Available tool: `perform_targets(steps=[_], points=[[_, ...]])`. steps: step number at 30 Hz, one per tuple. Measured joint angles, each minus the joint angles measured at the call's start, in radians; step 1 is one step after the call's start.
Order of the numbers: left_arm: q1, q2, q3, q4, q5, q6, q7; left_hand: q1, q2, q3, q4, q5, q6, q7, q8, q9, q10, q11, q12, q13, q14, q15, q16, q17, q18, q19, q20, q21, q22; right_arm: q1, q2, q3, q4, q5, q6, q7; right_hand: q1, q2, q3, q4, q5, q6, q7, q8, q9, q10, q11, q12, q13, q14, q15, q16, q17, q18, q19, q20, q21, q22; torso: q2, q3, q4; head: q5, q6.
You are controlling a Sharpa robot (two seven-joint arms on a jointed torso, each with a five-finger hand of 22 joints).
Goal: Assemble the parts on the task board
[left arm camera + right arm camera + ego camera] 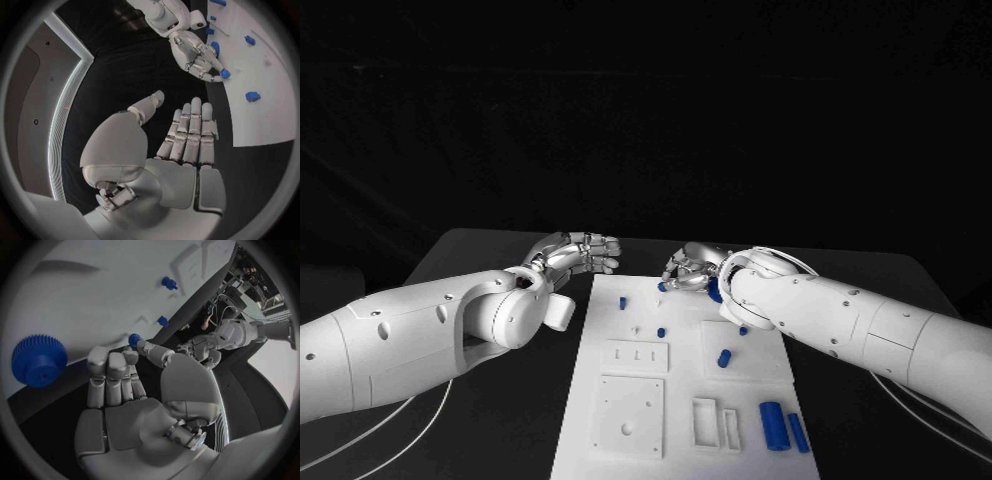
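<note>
The white task board (684, 342) lies in the middle of the table, with several blue parts on it. My right hand (692, 268) hovers over the board's far end and pinches a small blue toothed part (134, 339) between thumb and fingertips; the same part (224, 74) also shows in the left wrist view. A large blue gear (39, 360) sits on the board close beside that hand. My left hand (574, 255) hangs off the board's far left corner, fingers stretched out (187, 132) and holding nothing.
Small blue pegs (623, 301) (661, 329) and a short cylinder (726, 357) lie mid-board. Two long blue cylinders (772, 425) lie at the near right, beside white slotted blocks (715, 422). Square white plates (635, 360) sit at the near left. Black table surrounds the board.
</note>
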Motion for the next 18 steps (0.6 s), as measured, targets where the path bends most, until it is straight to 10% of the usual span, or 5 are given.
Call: perform_targets(steps=[18], points=[[0.000,0.003,0.000,-0.003,0.000,0.003,-0.002,0.000,0.000,0.000,0.000,0.000,0.000,0.000,0.000,0.000,0.000,0.000,0.000,0.000,0.000,0.000,0.000,0.001,-0.002,0.000,0.000,0.000,0.000,0.000,0.000,0.000,0.007,0.000,-0.040,-0.003,0.000,0.000,0.006,0.006,0.000,0.000,0.000,0.000,0.000,0.000,0.000,0.000,-0.001,0.002,0.002,0.000,0.002,0.000,-0.002,0.001,0.000,0.000,0.000,0.0001,0.0008,-0.002,0.000]])
